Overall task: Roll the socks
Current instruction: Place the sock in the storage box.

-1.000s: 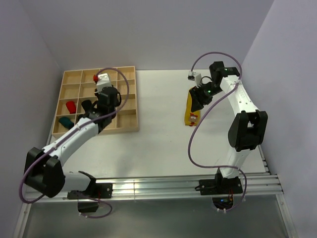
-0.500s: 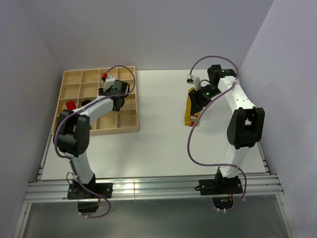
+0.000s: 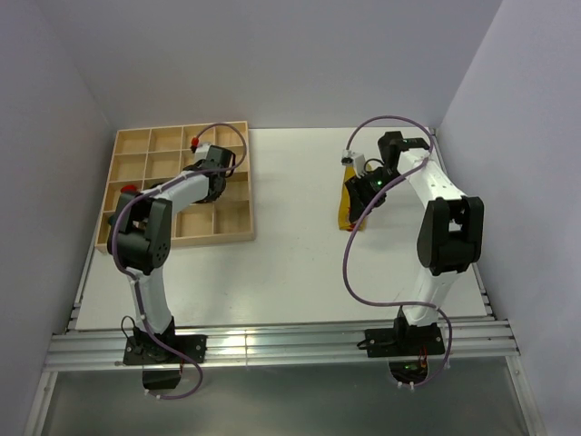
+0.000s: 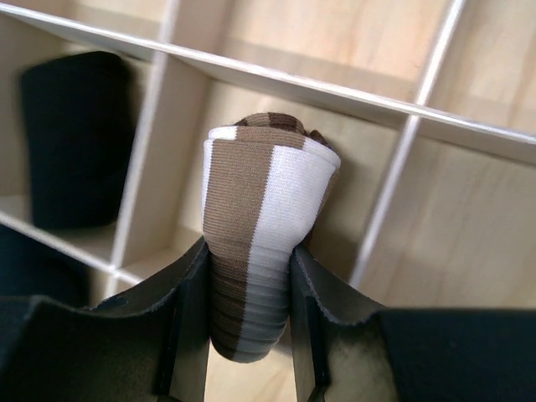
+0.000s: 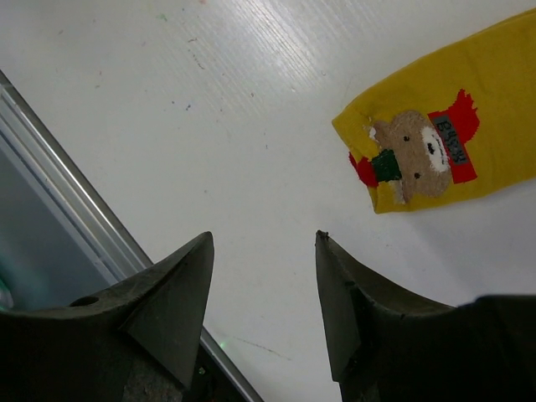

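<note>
White desk (image 3: 290,263), grey walls. Your left end effector (image 4: 249,255) pinches a rolled brown and white sock (image 4: 264,193), both fingers tight on its sides. The roll sticks out past the fingertips over a cell of the wooden tray (image 3: 238,238) on the desk's far left. Black sock (image 4: 75,142) sits in a neighbouring cell. Your right end effector (image 5: 264,243) is spread, holding nothing, over bare desk just beside the yellow sock (image 5: 444,142). That sock lies flat on the desk's right side, bear picture up.
</note>
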### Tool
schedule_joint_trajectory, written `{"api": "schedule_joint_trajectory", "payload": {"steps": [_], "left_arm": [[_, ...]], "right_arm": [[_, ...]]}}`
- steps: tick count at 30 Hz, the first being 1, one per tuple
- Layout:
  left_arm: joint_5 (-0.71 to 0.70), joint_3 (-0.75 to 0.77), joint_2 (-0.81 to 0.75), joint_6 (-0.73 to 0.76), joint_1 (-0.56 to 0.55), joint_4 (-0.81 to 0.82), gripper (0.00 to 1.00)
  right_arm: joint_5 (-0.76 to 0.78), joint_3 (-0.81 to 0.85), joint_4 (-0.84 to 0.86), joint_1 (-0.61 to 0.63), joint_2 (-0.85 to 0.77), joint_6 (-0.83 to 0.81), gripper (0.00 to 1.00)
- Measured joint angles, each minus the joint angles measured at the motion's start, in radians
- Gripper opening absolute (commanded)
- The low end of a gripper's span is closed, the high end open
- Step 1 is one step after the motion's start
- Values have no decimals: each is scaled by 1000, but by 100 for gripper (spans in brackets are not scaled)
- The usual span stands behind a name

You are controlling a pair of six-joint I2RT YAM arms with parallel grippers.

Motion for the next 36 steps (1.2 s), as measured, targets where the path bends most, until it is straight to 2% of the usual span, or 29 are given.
{"api": "schedule_joint_trajectory", "payload": {"steps": [13, 16, 19, 26, 32, 36], "left_arm": [[275, -15, 11, -48, 112, 30, 0], [334, -43, -7, -55, 138, 60, 4], [383, -50, -12, -56, 160, 71, 9], [423, -62, -19, -55, 175, 92, 35], [427, -66, -23, -53, 176, 98, 48], [426, -73, -31, -52, 176, 99, 53]], "right_arm": [[6, -97, 52, 0, -80, 1, 59], [9, -102, 55, 0, -81, 1, 59], [10, -102, 58, 0, -82, 1, 59], [14, -102, 59, 0, -84, 2, 59], [19, -102, 59, 0, -84, 12, 59], [23, -102, 59, 0, -84, 19, 59]]}}
